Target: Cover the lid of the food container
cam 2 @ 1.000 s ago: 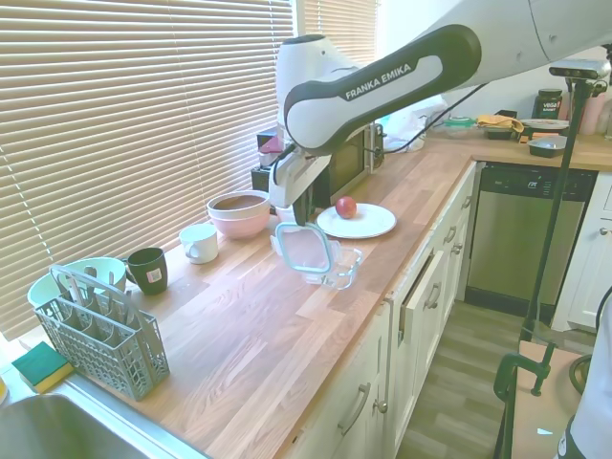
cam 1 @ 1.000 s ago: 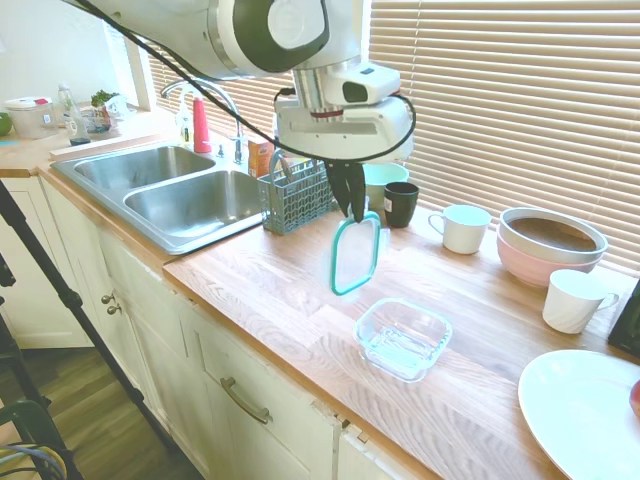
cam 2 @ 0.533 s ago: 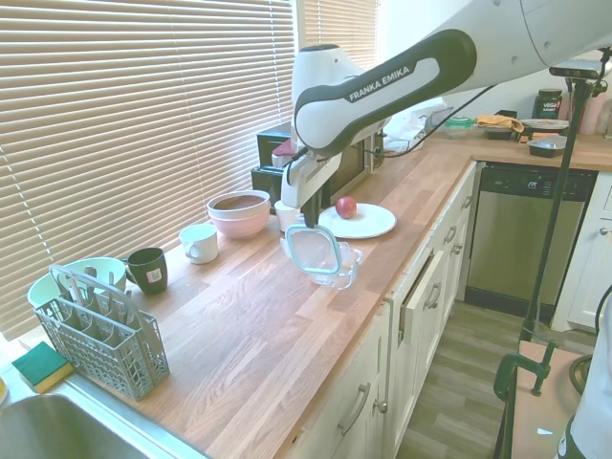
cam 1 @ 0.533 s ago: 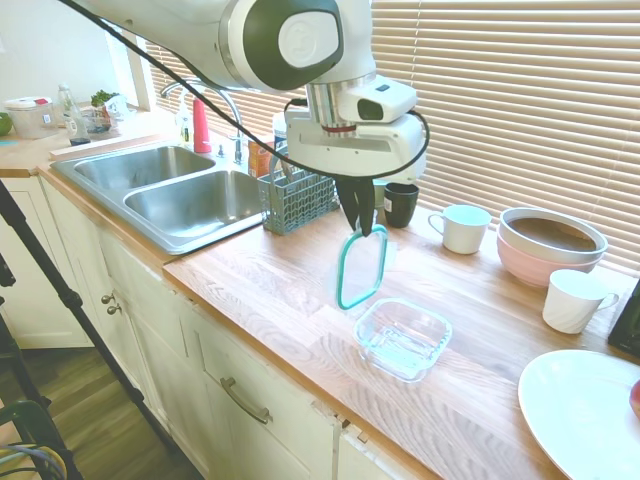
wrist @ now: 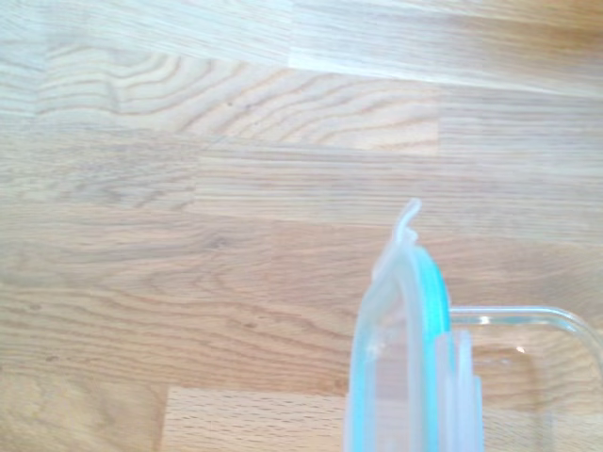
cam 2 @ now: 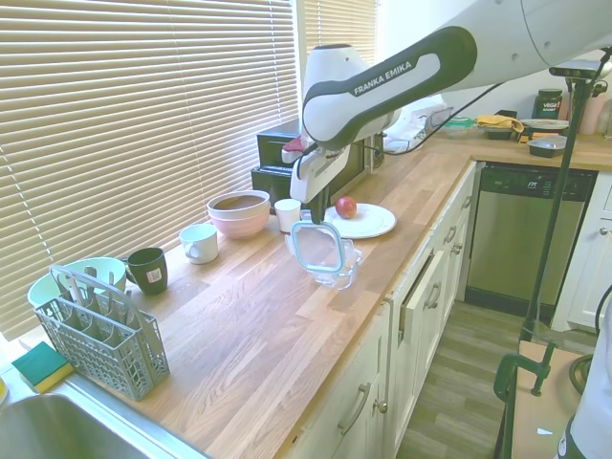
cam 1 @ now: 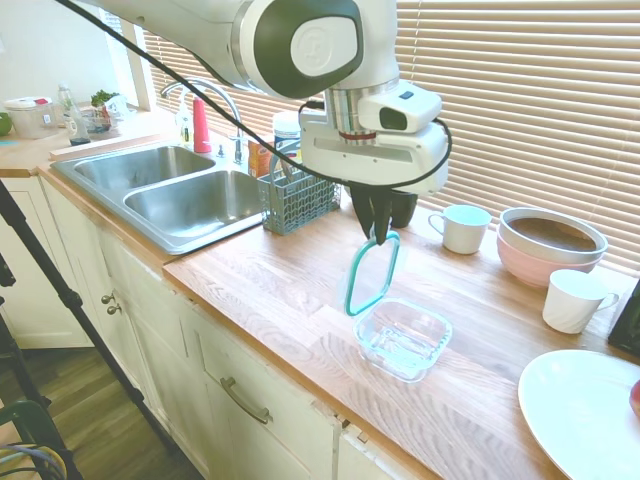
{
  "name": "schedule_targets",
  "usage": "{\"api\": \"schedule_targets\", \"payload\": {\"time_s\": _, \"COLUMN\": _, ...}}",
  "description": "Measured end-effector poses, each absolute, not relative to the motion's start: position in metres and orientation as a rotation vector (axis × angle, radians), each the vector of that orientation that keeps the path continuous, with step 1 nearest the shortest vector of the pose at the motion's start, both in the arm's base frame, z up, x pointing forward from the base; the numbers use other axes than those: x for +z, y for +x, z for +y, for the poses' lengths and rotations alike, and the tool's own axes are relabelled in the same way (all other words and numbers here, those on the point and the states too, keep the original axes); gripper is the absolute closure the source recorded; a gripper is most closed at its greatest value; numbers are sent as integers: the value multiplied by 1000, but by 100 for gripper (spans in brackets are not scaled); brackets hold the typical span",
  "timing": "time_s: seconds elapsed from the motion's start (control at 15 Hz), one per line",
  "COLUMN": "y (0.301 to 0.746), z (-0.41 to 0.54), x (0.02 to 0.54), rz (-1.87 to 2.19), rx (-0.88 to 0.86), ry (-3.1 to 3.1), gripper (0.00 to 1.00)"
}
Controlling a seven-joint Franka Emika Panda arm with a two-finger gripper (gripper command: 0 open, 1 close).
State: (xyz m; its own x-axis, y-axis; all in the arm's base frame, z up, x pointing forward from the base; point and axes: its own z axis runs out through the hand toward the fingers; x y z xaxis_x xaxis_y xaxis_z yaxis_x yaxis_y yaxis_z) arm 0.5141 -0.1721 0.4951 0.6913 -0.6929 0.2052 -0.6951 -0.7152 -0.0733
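My gripper (cam 1: 378, 237) (cam 2: 315, 220) is shut on the top edge of the lid (cam 1: 371, 273) (cam 2: 319, 247), a clear rounded-square sheet with a teal rim. The lid hangs on edge, its lower rim just above the left rim of the food container (cam 1: 403, 338) (cam 2: 343, 268). The food container, a shallow clear glass dish, rests empty on the wooden counter near its front edge. In the wrist view the lid (wrist: 412, 348) shows edge-on, with a corner of the food container (wrist: 537, 330) beside it.
A grey cutlery basket (cam 1: 296, 194) stands left of the arm by the sink (cam 1: 170, 190). Behind are a dark mug (cam 1: 402, 205), a white cup (cam 1: 464, 227), a pink bowl (cam 1: 550, 243) and another white cup (cam 1: 576, 300). A big white plate (cam 1: 582, 412) lies at right.
The gripper has carried the lid to the right and slightly down, from over bare counter to the left rim of the food container. The container has not moved.
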Motion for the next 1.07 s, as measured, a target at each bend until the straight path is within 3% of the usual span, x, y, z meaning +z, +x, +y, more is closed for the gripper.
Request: {"api": "schedule_targets", "payload": {"time_s": 1.07, "y": 520, "z": -288, "x": 449, "rz": -1272, "rx": 285, "ry": 2930, "gripper": 100}}
